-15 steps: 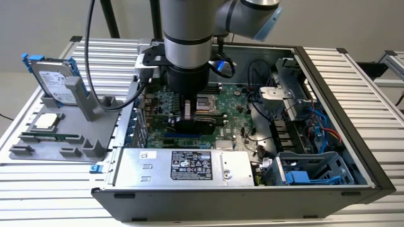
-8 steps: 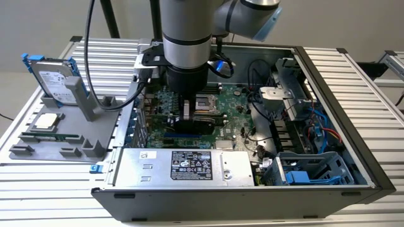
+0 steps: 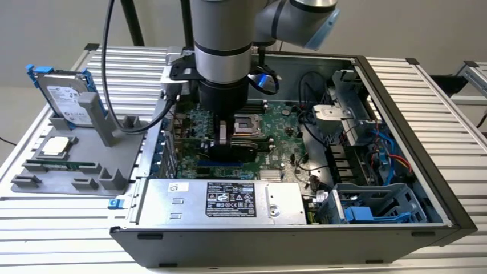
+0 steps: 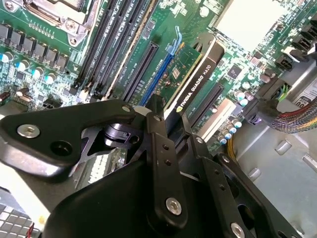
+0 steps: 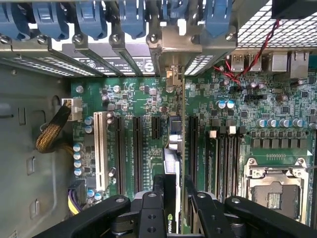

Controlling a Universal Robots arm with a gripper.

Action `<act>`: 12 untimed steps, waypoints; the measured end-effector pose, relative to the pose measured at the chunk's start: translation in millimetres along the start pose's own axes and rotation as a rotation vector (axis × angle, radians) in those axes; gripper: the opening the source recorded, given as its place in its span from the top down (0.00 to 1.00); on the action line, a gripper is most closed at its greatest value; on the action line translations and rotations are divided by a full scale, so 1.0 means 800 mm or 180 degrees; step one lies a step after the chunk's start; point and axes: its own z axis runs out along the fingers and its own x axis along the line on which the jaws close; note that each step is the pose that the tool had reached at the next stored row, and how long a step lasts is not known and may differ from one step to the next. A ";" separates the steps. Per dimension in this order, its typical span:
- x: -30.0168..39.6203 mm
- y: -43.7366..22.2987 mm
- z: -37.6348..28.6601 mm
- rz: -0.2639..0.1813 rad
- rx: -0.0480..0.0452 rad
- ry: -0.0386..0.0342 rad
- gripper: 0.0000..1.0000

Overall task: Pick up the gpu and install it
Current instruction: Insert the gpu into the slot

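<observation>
Pickup done: black gripper [image 4: 166, 121] clamped on the gpu [image 4: 195, 79], a flat green circuit-board card with black cooler, held upright over the green motherboard [image 5: 143, 99] inside the open grey computer case [image 3: 396, 74]. Card edge looks at the slot, full seating unclear.

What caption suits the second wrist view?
Tool holding the gpu upright at a motherboard slot.

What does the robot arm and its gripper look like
The arm is a thick silver-grey tube with black bands and a rounded grey elbow joint, and black cables hang beside it. The gripper is matte black, built from flat linkage bars dotted with silver screws and pins.
</observation>
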 end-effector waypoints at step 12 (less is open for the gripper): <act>-0.0015 0.0049 0.0019 -0.0001 0.0001 -0.0001 1.00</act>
